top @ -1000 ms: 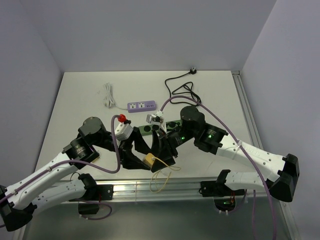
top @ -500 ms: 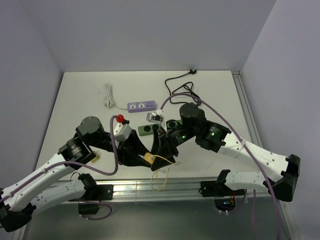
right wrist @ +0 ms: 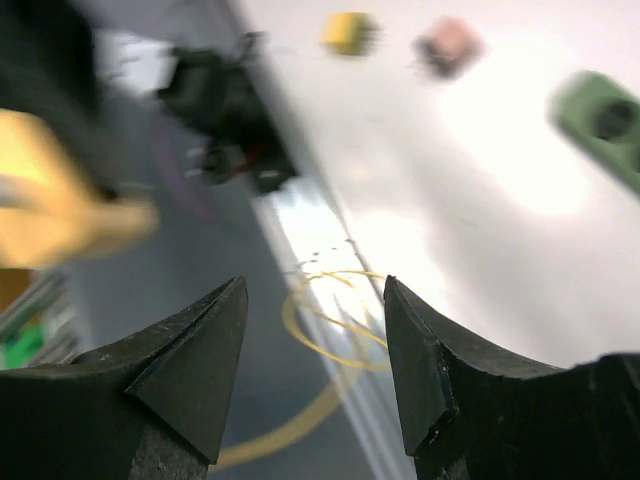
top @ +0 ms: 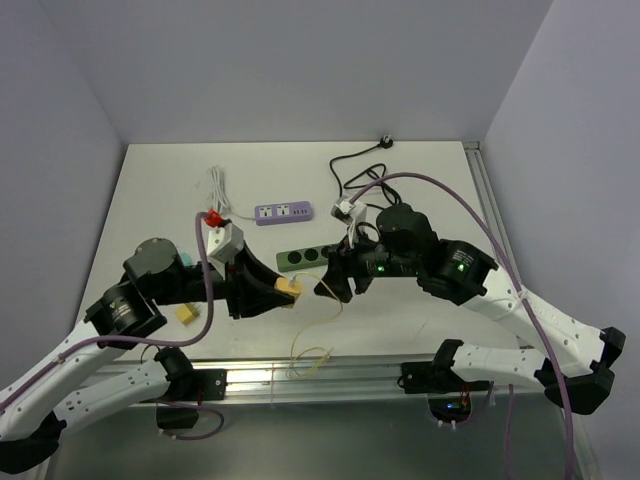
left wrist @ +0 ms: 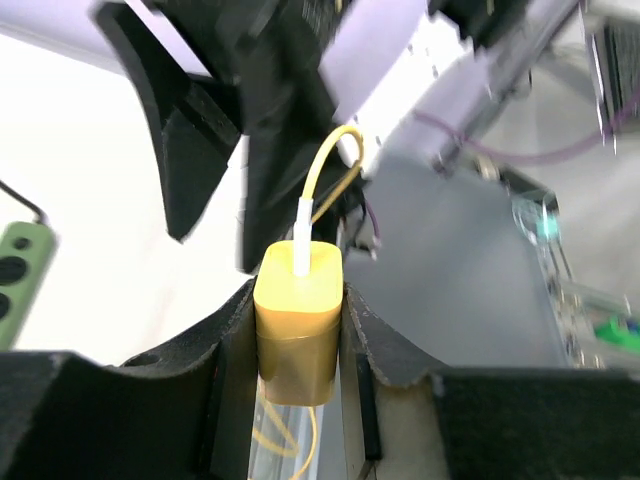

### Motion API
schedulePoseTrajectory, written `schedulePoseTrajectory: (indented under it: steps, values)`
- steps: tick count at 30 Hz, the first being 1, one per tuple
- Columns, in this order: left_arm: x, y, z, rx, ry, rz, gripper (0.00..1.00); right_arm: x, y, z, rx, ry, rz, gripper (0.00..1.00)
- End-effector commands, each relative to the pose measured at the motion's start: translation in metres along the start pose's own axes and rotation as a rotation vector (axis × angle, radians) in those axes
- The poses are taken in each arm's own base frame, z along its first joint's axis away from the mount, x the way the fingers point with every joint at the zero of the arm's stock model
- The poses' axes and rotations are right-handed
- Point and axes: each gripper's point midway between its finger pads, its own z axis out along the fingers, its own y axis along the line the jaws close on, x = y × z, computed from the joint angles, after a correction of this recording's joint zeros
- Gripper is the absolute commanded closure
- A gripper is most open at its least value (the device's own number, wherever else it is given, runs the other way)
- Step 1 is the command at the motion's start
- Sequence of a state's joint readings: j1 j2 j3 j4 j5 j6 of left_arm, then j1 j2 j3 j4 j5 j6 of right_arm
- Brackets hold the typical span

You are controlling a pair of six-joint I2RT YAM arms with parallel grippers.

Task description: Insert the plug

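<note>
My left gripper (top: 280, 290) is shut on a yellow plug (top: 289, 288) and holds it above the table; its thin yellow cable (top: 310, 350) hangs down in loops to the front rail. In the left wrist view the plug (left wrist: 298, 320) sits pinched between both fingers (left wrist: 228, 370), cable end pointing away. The green power strip (top: 305, 257) lies flat just behind the plug, and its end shows in the left wrist view (left wrist: 15, 270). My right gripper (top: 330, 286) is open and empty, facing the plug from the right. In the right wrist view (right wrist: 315, 330) the plug (right wrist: 40, 200) is a blur at the left.
A purple power strip (top: 283, 212) with a white cord (top: 218, 190) lies further back. A black cable (top: 360, 175) coils at the back right. A small yellow block (top: 186, 313) lies by the left arm; the right wrist view shows it (right wrist: 348, 32) beside a pink one (right wrist: 447, 45).
The two grippers have drawn apart. My left gripper has lifted the yellow plug up and back toward the green strip. The right arm has pulled away to the right, its jaws open.
</note>
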State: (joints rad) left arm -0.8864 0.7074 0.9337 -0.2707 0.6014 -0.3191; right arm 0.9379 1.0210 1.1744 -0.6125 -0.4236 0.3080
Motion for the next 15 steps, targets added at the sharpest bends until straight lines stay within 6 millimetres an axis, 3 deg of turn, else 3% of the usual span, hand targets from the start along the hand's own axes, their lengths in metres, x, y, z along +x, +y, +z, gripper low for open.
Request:
schedulePoseTrajectory:
  steps: [1,4,7,11,14,15]
  values:
    - [-0.041,-0.004,-0.011,-0.073,-0.125,-0.015,1.0,-0.019,-0.055,-0.036,0.378,-0.083,-0.025,0.36]
    - [-0.046,-0.001,-0.014,-0.11,-0.146,-0.035,1.0,-0.032,-0.057,-0.057,0.444,-0.14,-0.02,0.37]
    - [-0.052,0.008,-0.017,-0.175,-0.16,-0.052,1.0,-0.045,-0.04,-0.072,0.396,-0.203,-0.02,0.39]
    - [-0.057,0.017,-0.018,-0.233,-0.166,-0.07,1.0,-0.055,-0.003,-0.086,0.237,-0.259,-0.025,0.43]
    - [-0.057,0.017,-0.017,-0.229,-0.164,-0.073,1.0,-0.057,0.019,-0.089,0.124,-0.284,-0.045,0.45]
    - [-0.057,0.017,-0.016,-0.225,-0.161,-0.074,1.0,-0.057,0.034,-0.088,0.039,-0.284,-0.06,0.46]
